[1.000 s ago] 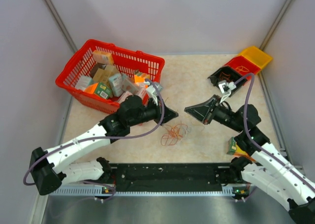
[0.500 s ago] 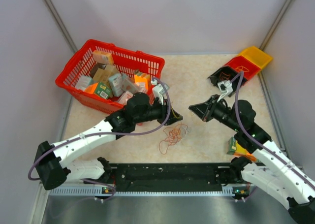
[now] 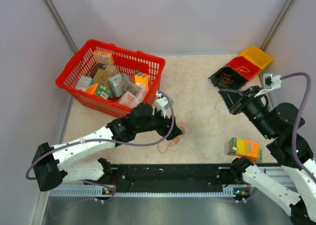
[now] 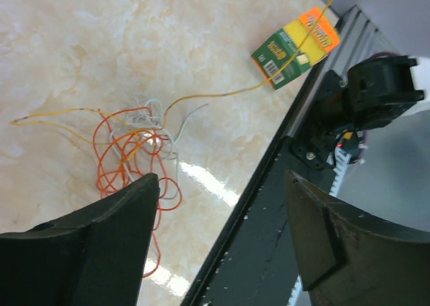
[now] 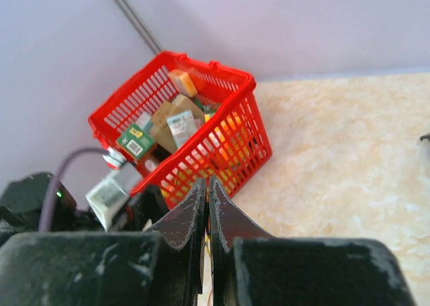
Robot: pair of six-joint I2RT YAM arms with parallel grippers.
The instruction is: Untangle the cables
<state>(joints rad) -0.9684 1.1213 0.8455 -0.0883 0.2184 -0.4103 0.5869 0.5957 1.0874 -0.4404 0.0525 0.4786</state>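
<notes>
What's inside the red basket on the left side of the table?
The red basket holds a pile of small boxes in tan, teal, green and orange. Anything beneath the top layer is covered by the boxes above it.

We can read no text, brand or number in any view. The small green, yellow and orange box (image 4: pixel 295 45) has a white barcode patch and some print on its green end, but the letters are too small for us. The boxes (image 5: pixel 176 121) in the red basket (image 5: pixel 212 66) also carry white labels w/ barcodes, e.g. the green one (image 5: pixel 132 142). All are blurred, so not legible.
</notes>
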